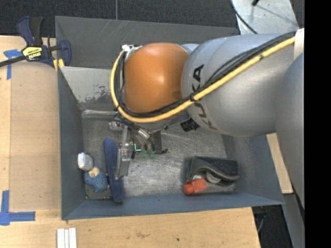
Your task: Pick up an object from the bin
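Nearest, against the front wall of the grey metal bin (pixel 165 204), lie the near ends of what sits on the floor. At the left is a long blue thing (pixel 110 159). Its long axis runs from near to far, with the near end by the front wall leaning slightly right and the far end slightly left. Touching its left side low down is a small blue-and-tan figure (pixel 96 180), and just beyond the figure sits a small whitish-grey lump (pixel 84 160). Well apart, toward the right front corner, lies a dark grey thing (pixel 214 168) with an orange-red piece (pixel 195 187) at its near left end. That makes one of each, four loose things in all.

Farther in, the gripper (pixel 127 156) hangs low just beside the blue thing's right edge, over its far half. Whether it is open or closed cannot be told, nor whether it has hold of anything.

The bin floor (pixel 165 172) is scuffed bare metal, with sloping walls around it and a paler, scratched patch on the far-left wall (pixel 83 81).

Above the gripper is the arm's rounded orange cover (pixel 152 76), and the thick silver arm (pixel 243 102) runs off to the right. Beyond the far rim is a dark surface (pixel 155 1).
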`<action>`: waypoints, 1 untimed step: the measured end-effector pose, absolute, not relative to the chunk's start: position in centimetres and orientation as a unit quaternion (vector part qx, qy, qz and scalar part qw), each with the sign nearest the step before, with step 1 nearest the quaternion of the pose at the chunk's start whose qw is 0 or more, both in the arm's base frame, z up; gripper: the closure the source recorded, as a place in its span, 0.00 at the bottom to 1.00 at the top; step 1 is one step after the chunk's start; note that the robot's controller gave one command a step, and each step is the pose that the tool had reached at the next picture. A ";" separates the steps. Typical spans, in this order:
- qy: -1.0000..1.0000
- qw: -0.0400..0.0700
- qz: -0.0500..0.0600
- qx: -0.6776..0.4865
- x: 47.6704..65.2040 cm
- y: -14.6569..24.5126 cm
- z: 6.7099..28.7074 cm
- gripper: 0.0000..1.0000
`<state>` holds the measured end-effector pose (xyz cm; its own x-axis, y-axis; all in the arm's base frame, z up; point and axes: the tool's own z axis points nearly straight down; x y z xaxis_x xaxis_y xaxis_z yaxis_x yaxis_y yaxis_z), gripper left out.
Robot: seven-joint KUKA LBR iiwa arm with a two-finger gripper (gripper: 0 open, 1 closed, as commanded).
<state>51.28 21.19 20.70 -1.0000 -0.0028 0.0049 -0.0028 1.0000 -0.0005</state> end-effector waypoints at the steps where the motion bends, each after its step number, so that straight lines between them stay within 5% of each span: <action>1: -0.997 -0.006 -0.002 0.078 50.0 21.3 7.0 0.00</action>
<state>50.03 21.33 6.97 -0.9878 -0.1553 -0.0114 -0.1554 0.9878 0.0032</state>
